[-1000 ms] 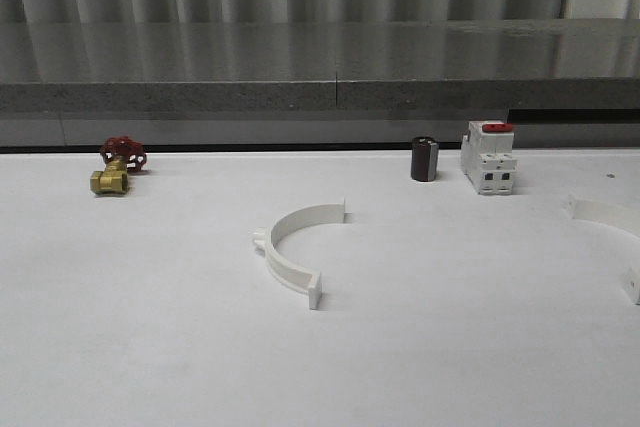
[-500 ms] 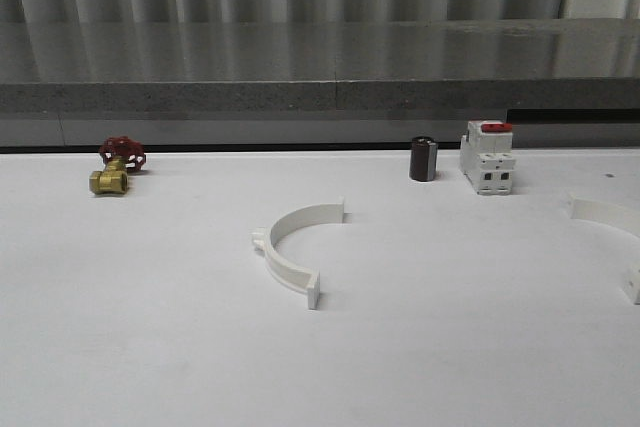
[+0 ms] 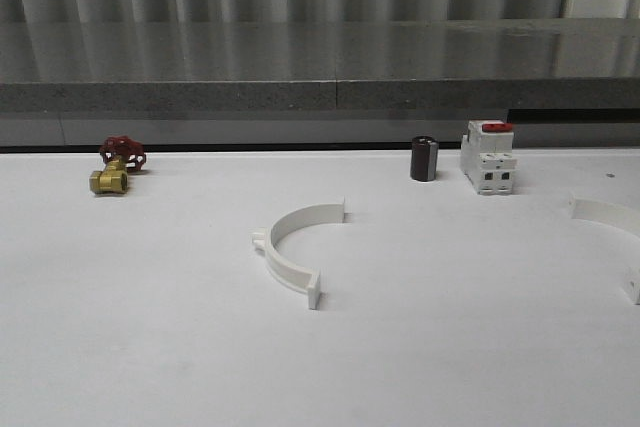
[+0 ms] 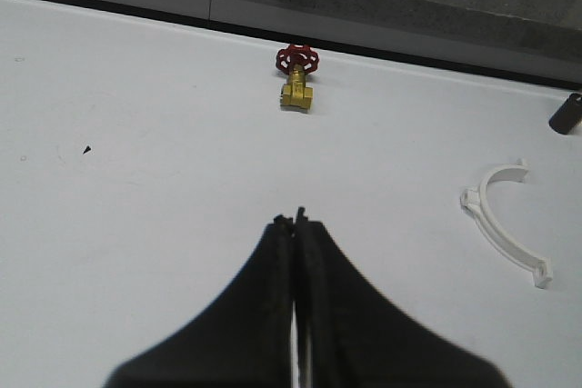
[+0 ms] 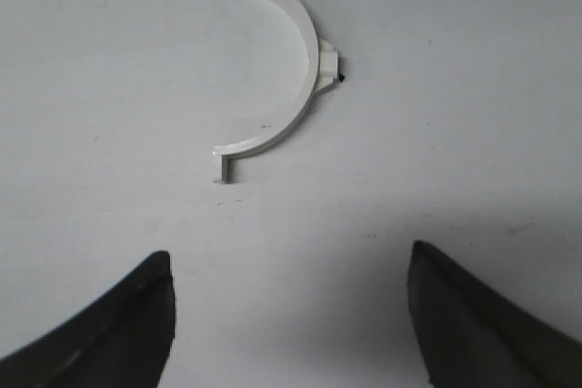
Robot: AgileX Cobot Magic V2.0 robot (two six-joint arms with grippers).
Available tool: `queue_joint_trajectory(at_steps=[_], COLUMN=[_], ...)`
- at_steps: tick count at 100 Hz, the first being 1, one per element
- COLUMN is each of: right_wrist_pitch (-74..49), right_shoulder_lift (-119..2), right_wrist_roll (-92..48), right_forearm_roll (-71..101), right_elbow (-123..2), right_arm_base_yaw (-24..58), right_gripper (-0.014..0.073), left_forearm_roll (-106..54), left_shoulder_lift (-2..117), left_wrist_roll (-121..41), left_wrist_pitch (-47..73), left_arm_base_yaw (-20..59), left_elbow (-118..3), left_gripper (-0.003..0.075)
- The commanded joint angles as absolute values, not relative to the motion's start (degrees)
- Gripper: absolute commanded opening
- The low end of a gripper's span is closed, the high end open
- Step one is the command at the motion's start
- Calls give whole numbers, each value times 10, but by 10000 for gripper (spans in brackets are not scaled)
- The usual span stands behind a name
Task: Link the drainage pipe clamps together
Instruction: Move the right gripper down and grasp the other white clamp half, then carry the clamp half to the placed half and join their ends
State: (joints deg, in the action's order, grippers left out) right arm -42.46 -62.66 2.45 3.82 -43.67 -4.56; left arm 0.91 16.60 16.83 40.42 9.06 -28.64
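Nothing moved; right clamp half (image 3: 612, 232) cut off at frame edge.

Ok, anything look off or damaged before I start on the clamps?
Nothing stands out. Both clamp halves lie flat, apart and intact: one mid-table, one at the right edge. The valve and breaker stand undisturbed at the back.

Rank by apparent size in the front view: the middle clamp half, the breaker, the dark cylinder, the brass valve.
1. Middle clamp half, though nearest the camera.
2. Breaker.
3. Brass valve.
4. Dark cylinder, close to the valve; unsure.
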Motion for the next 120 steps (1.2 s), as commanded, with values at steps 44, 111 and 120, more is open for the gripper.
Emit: queue_joint_trajectory(at_steps=[44, 111, 120], right_wrist_pitch=[-507, -507, -505], right_shoulder_lift=[-913, -1098, -1100], right_wrist_roll=[19, 19, 19], right_forearm_roll=[35, 37, 37], right_elbow=[-657, -774, -775], right_arm_base_yaw=[-60, -71, -71], right_gripper=[551, 468, 380], left_forearm_roll=[10, 10, 10], left_shoulder_lift=[171, 171, 171], left_wrist_roll=[166, 166, 166], left_wrist_pitch=[357, 357, 357], left_arm_base_yaw=[89, 89, 89], left_elbow=[-301, -301, -301], left_gripper=[-20, -20, -20])
